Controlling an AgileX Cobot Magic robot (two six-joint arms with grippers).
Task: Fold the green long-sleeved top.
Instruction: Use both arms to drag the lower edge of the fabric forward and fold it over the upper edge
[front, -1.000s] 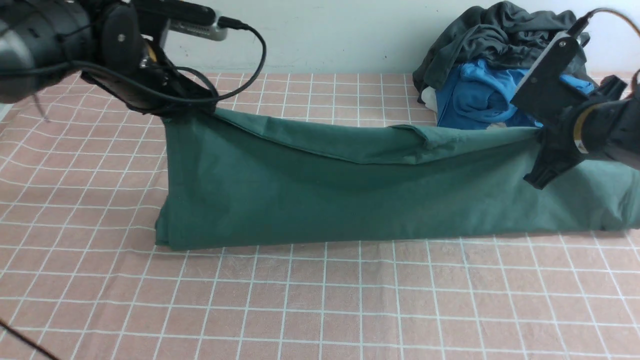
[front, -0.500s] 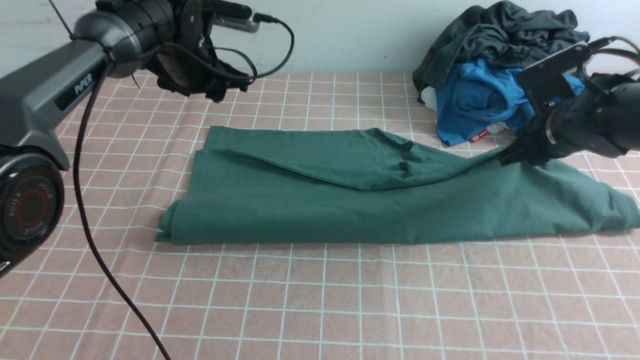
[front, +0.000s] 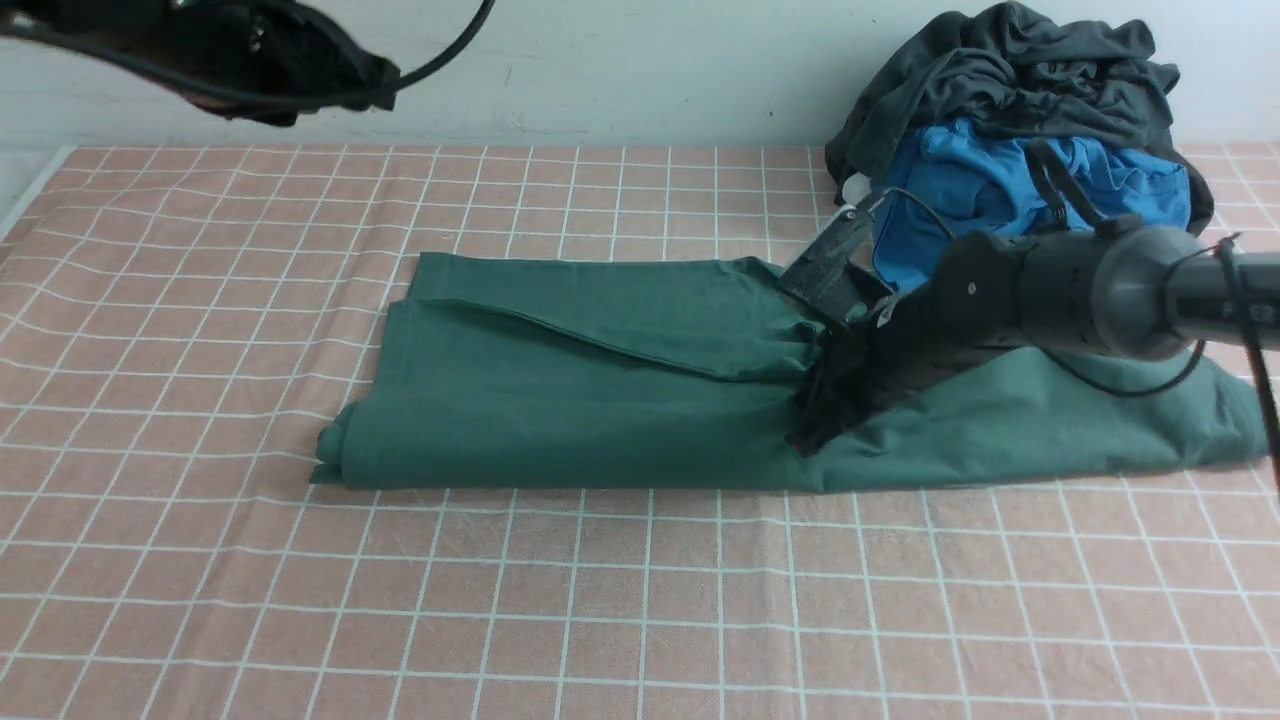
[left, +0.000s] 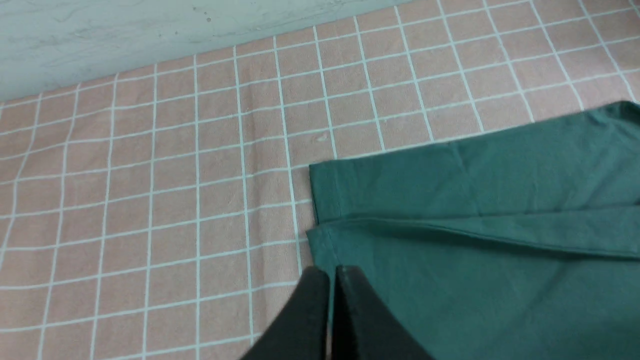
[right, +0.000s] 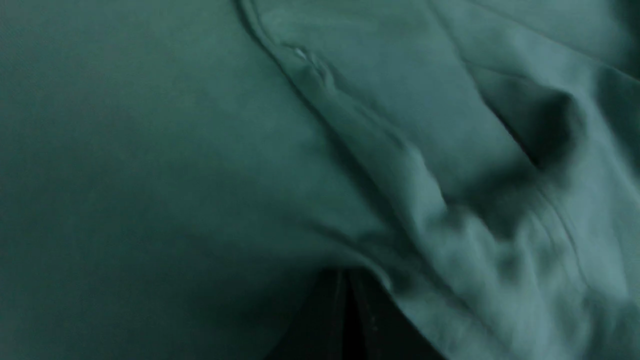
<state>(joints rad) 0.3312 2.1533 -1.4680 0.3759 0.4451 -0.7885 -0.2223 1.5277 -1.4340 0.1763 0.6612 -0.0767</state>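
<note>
The green long-sleeved top (front: 600, 400) lies flat on the checked tablecloth, folded lengthwise into a long band, with a sleeve fold across its upper layer. My left gripper (front: 375, 78) hangs high at the back left, clear of the cloth. In the left wrist view its fingers (left: 330, 274) are shut and empty above the top's (left: 475, 250) corner. My right gripper (front: 815, 430) is low on the middle of the top, tips down against the fabric. Seen from the right wrist, its dark tips (right: 345, 277) sit together beside a raised fold of the top (right: 150, 150), with no cloth visible between them.
A heap of clothes sits at the back right: a bright blue garment (front: 980, 190) under a dark charcoal one (front: 1010, 60), close behind the right arm. The pink gridded tablecloth (front: 640, 600) stretches to the front. A pale wall (front: 640, 60) closes the back.
Both grippers let go of the top's lifted far edge and it dropped flat. The left arm rose to the back left. The right gripper swung left and down onto the top's middle.
</note>
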